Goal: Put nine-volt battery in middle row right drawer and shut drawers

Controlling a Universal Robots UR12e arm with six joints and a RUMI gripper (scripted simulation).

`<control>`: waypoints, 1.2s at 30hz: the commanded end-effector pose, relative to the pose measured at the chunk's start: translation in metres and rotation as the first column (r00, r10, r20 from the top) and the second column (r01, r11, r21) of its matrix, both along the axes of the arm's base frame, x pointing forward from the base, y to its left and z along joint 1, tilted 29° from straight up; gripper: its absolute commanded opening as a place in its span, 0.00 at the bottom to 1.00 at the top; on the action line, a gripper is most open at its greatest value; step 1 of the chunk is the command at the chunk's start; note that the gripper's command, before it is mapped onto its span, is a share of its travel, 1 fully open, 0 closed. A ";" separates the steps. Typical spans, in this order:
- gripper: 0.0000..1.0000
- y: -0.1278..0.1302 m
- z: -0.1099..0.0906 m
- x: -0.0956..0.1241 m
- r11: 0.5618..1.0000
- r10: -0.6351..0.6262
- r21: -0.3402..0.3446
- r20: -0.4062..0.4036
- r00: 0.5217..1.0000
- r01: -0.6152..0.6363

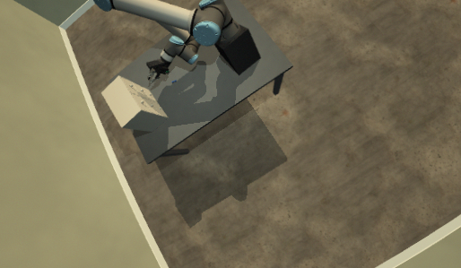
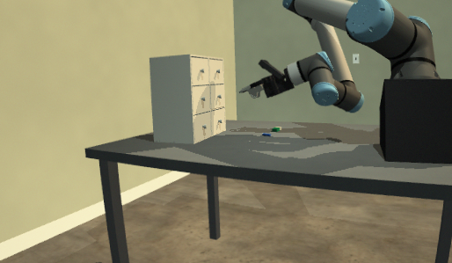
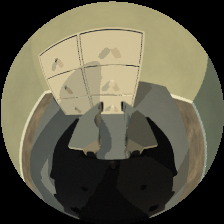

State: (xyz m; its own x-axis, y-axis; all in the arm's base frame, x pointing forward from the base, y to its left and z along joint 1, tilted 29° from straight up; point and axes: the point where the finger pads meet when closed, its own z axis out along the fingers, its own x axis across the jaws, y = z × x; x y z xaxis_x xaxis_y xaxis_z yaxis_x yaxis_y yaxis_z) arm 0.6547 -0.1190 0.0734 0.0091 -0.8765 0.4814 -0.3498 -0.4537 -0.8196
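Note:
The cream chest (image 1: 120, 99) (image 2: 171, 98) (image 3: 61, 91) stands upright at one end of the table, with three rows of two drawers. All its drawers look shut. The right drawer of the middle row (image 2: 215, 95) (image 3: 127, 77) has a small knob. My gripper (image 1: 151, 82) (image 2: 244, 91) (image 3: 112, 102) is slightly open, with nothing between the fingertips. It is in the air in front of the right column, short of the chest. I cannot tell which small item on the table is the nine-volt battery.
A small blue item (image 1: 174, 82) (image 2: 266, 135) and a small green item (image 2: 276, 129) lie on the table (image 2: 281, 169) in front of the chest, below my arm. A black block (image 1: 238, 53) (image 2: 418, 120) carries the arm's base at the table's other end. A wall stands behind the chest.

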 end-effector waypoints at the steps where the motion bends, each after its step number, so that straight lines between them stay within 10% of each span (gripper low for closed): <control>1: 0.20 0.000 0.001 0.000 1.000 0.000 0.000 0.000 1.000 0.000; 36: 0.20 0.003 0.006 -0.005 0.999 -0.038 -0.002 -0.069 0.997 0.038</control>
State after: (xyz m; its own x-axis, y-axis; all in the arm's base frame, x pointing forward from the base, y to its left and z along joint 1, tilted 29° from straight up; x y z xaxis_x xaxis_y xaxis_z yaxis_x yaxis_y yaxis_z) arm 0.6504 -0.1167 0.0778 0.0089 -0.8765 0.4813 -0.4046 -0.4433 -0.7999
